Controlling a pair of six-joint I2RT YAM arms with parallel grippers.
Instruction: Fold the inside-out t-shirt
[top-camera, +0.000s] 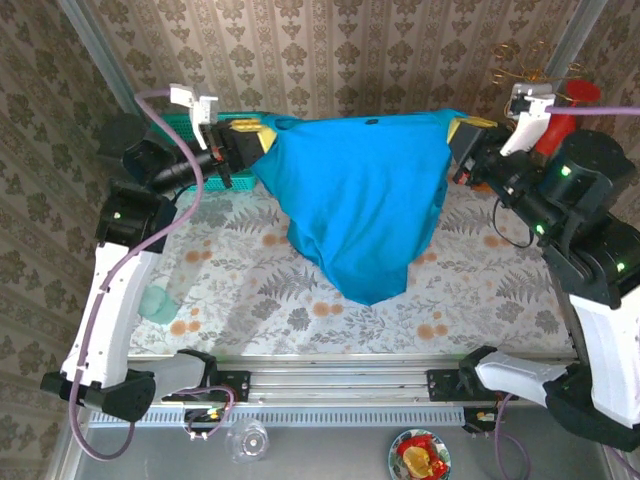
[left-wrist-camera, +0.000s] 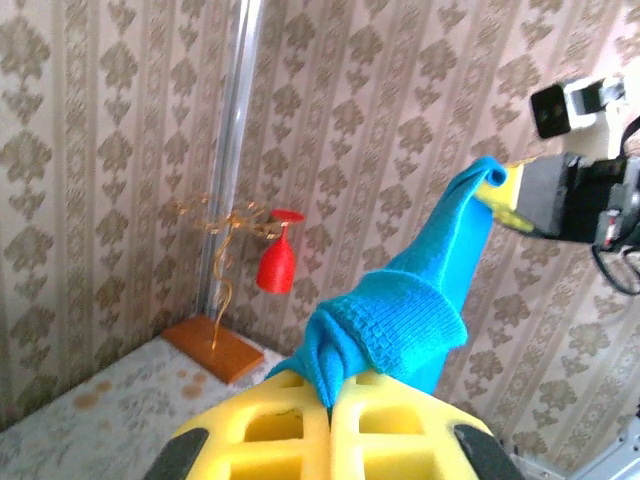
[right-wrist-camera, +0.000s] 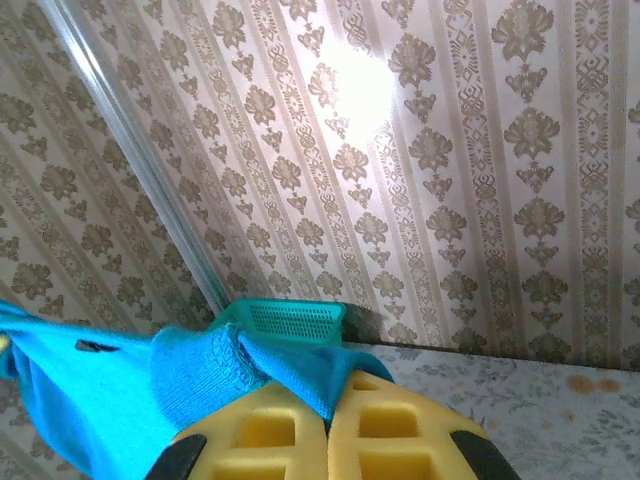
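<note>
1. Looking down from the top, I see the inside-out t-shirt (top-camera: 360, 200) lifted up over the table (top-camera: 250, 300). It is spread wide between my two arms.
2. The left gripper (top-camera: 252, 135) is squeezed tight on one top corner of the shirt. In the left wrist view, a bunched bit of blue cloth sticks up from between its yellow pads (left-wrist-camera: 225, 425), and the pads press together.
3. The right gripper (top-camera: 465, 130) is squeezed tight on the other top corner. In the right wrist view, a thick ribbed edge of the cloth is pinched between that gripper's yellow pads.
4. The top edge of the shirt runs almost straight from one gripper to the other.
5. The rest of the shirt hangs down and gets thin, ending in a point over the middle of the table.
6. I cannot tell if that low point touches the table or hangs just above it.
7. A mesh basket (top-camera: 190, 125) sits at the far left of the table, just behind the left gripper and next to the wall (top-camera: 350, 60).
8. In the far right corner, a red glass (left-wrist-camera: 277, 265) hangs upside down on a gold wire stand (left-wrist-camera: 225, 225).
</note>
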